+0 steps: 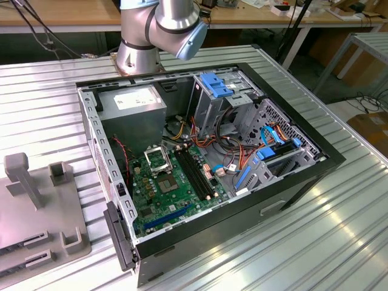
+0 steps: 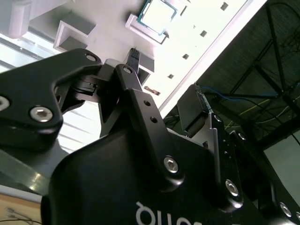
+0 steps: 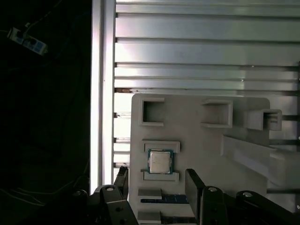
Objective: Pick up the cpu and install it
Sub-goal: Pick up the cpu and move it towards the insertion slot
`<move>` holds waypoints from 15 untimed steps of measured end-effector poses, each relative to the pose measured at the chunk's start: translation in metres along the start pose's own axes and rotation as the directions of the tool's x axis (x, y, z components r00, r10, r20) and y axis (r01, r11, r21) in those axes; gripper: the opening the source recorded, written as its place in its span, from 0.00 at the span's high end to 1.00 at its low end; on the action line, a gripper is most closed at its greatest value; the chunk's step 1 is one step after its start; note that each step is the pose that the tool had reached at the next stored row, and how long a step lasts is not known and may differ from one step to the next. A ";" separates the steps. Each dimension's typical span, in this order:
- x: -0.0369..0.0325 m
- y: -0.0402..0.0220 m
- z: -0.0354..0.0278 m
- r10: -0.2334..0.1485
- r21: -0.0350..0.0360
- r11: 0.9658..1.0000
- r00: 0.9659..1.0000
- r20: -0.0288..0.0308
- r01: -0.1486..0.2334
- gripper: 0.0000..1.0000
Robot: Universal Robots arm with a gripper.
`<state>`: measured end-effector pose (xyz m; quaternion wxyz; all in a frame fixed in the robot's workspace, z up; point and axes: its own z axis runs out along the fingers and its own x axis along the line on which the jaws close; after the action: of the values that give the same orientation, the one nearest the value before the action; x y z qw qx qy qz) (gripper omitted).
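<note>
The cpu is a small square chip with a pale metal face, lying flat in a shallow holder on a grey fixture plate. In the second wrist view the cpu lies beyond the fingertips. My gripper hovers above the plate, open, with its two black fingers apart on either side of the chip's line and nothing between them. The gripper is off the chip. In the exterior view the open computer case holds the green board with its black socket.
The grey fixture plate with upright blocks lies at the exterior view's left on the ribbed metal table. The arm's base stands behind the case. Inside the case are a power supply, cables and blue drive brackets.
</note>
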<state>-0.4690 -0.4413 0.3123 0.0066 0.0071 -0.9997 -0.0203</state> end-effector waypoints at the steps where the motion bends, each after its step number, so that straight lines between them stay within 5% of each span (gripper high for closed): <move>1: 0.0000 -0.0001 0.0013 0.000 0.000 1.000 1.000 0.000 0.000 0.40; 7: -0.0002 -0.0008 0.0108 0.000 0.000 1.000 1.000 0.000 0.000 0.40; 15: -0.0003 -0.0011 0.0156 0.000 0.000 1.000 1.000 0.000 0.000 0.40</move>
<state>-0.4690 -0.4417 0.2967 0.0066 0.0073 -0.9997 -0.0203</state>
